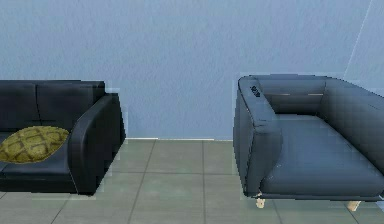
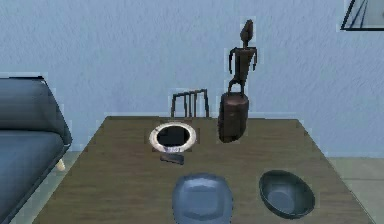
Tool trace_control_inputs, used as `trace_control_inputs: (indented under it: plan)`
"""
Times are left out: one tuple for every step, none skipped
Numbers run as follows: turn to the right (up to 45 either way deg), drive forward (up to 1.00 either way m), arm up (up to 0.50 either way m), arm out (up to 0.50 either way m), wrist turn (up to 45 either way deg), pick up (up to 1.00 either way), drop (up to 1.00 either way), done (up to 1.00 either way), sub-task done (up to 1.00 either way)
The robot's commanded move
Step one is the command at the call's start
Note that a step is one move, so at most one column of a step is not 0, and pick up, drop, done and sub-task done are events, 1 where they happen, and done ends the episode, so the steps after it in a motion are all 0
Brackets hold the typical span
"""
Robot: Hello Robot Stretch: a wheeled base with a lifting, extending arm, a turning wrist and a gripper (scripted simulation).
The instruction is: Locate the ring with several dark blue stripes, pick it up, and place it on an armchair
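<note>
Wooden table carries the ring, armchair stands ahead

Pale blue wall (image 1: 180, 50) backs both views, and grey tiled floor (image 1: 170, 185) runs beneath the furniture. On the forward view's right stands a dark blue-grey armchair (image 1: 310, 140) on short light legs, its seat bare. On that view's left is a dark sofa (image 1: 60, 110) with an olive patterned cushion (image 1: 35, 143) lying against its arm; the two seats are well apart, with bare floor between them.

In the arm side view a brown wooden table (image 2: 120, 160) takes up the lower part. The ring (image 2: 173, 137) lies flat near the table's middle, a pale band around a dark centre (its stripes are too small to make out). A small dark thing (image 2: 175, 157) lies just beside it on the near side. To the ring's right a tall dark statue (image 2: 238, 95) of a thin figure stands upright on a rounded base. Behind the table the top of a wooden chair (image 2: 188, 103) rises. Near the bottom edge sit a grey-blue rounded vessel (image 2: 205, 198) and, to its right, a dark bowl (image 2: 287, 192), close but apart. A dark upholstered seat (image 2: 25, 130) stands off the table's left end.

Of the gripper, I cannot tell its state
</note>
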Motion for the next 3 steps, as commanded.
trace_control_inputs:
  plan:
    - [0.0, 0.00, 0.50, 0.00, 0.0, 0.00, 0.00, 0.00, 0.00]
    - [0.0, 0.00, 0.32, 0.00, 0.0, 0.00, 0.00, 0.00, 0.00]
    - [0.0, 0.00, 0.00, 0.42, 0.0, 0.00, 0.00, 0.00, 0.00]
